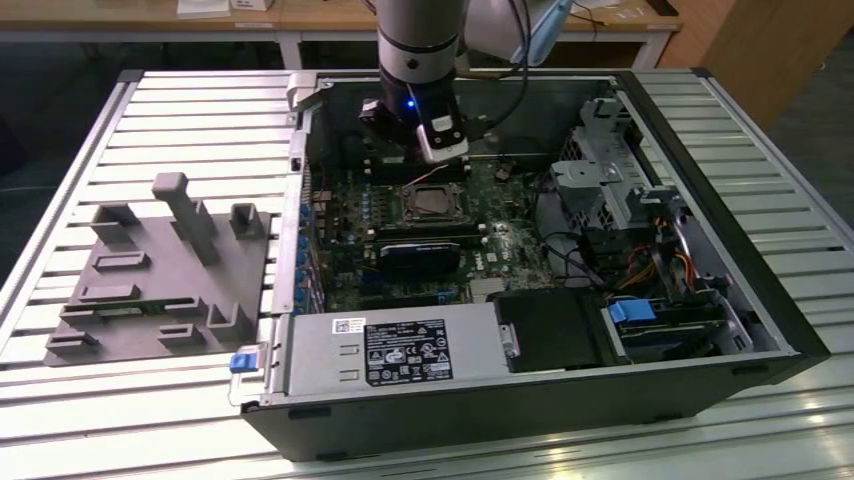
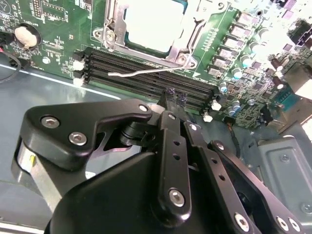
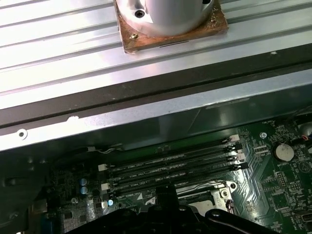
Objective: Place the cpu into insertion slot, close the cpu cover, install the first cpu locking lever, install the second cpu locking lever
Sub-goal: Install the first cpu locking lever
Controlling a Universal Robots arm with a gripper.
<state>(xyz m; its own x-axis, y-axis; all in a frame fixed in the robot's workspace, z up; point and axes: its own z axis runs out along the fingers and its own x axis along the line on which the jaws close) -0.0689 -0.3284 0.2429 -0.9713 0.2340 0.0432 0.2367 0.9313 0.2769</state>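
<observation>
**Second wrist view: cpu seated, lever work in hand**

In the second wrist view the cpu [image 2: 155, 22], a small flat square chip with a pale silvery top, lies inside the insertion slot [image 2: 99, 34], the square silvery-rimmed socket on the green motherboard [image 2: 53, 53]. The cpu cover [image 2: 111, 27], a thin silvery frame plate with a square window, appears lowered around the chip. Just beside the socket a thin bent wire locking lever [image 2: 146, 71] runs alongside the black memory slots [image 2: 126, 63] and does not look latched. I judge the first locking lever to be the step in hand. It calls for a steady press down and a sideways tuck under its catch, without scraping the board.

The black gripper [image 2: 174, 97] hangs near that lever, its tips drawn together and grasping nothing. In the upper middle of the exterior view the grey arm [image 1: 416, 40] drops straight down into the open black computer case [image 1: 747, 300], its wrist pointing at the board.
</observation>
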